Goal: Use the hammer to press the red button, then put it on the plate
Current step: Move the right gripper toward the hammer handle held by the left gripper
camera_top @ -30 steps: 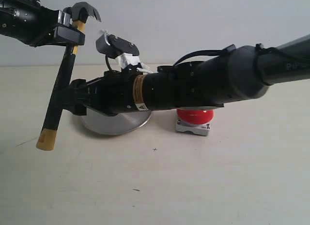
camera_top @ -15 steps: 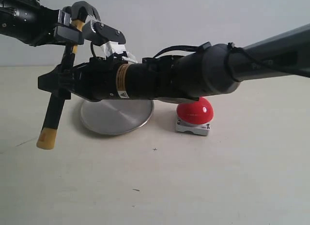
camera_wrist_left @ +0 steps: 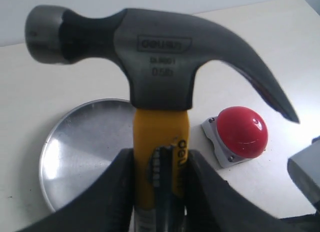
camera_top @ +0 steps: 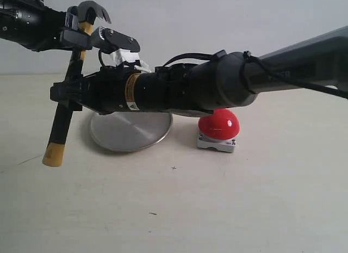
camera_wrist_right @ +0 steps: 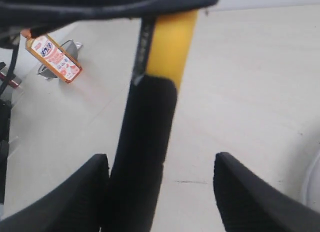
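The hammer (camera_top: 60, 128) hangs head-up above the table at the left, its yellow end lowest. My left gripper (camera_top: 76, 38) is shut on the yellow neck just under the dark head (camera_wrist_left: 160, 57); both fingers press the neck at the left gripper (camera_wrist_left: 159, 167). My right gripper (camera_top: 62, 95) reaches across the middle and stands open around the black handle (camera_wrist_right: 145, 142). One finger (camera_wrist_right: 95, 192) touches the handle and the other stands well apart. The plate (camera_top: 130, 132) lies flat below my right arm. The red button (camera_top: 218, 125) sits to the plate's right.
My right arm (camera_top: 217, 87) stretches low over the plate and the button's top. An orange-labelled bottle (camera_wrist_right: 54, 57) shows far off in the right wrist view. The plate (camera_wrist_left: 75, 147) and button (camera_wrist_left: 241, 131) lie below and to the right of the hammer head.
My right gripper has moved left at about the same height, and stands around the handle. The hammer and my left gripper have barely moved.
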Action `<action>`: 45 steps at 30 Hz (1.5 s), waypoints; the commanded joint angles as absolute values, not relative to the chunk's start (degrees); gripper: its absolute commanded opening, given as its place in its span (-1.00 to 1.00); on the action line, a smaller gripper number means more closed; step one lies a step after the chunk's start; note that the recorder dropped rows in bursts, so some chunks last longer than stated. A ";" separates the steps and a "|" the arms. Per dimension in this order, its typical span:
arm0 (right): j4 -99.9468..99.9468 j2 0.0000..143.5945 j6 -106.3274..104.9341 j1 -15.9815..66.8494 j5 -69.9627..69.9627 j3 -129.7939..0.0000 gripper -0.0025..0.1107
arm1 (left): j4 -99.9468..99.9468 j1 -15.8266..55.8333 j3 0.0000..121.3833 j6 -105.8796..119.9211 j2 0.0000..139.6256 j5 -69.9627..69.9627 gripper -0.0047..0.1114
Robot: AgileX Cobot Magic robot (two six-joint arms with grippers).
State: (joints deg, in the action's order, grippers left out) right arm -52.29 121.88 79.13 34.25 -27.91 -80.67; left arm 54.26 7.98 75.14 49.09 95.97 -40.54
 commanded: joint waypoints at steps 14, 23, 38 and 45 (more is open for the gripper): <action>-46.35 121.95 76.47 37.29 -22.03 -83.22 -0.39 | 56.78 8.12 73.27 49.07 95.05 -34.19 -0.92; -49.56 121.95 76.72 37.29 -22.45 -83.22 -0.35 | 59.31 8.12 73.27 49.49 95.05 -35.49 -0.92; -49.77 121.95 78.24 37.29 -22.81 -83.22 -0.47 | 60.72 8.12 73.27 49.48 95.05 -36.11 -0.92; -49.90 121.95 79.99 37.29 -22.15 -83.22 -0.96 | 60.72 8.12 73.27 48.83 95.05 -34.81 -0.92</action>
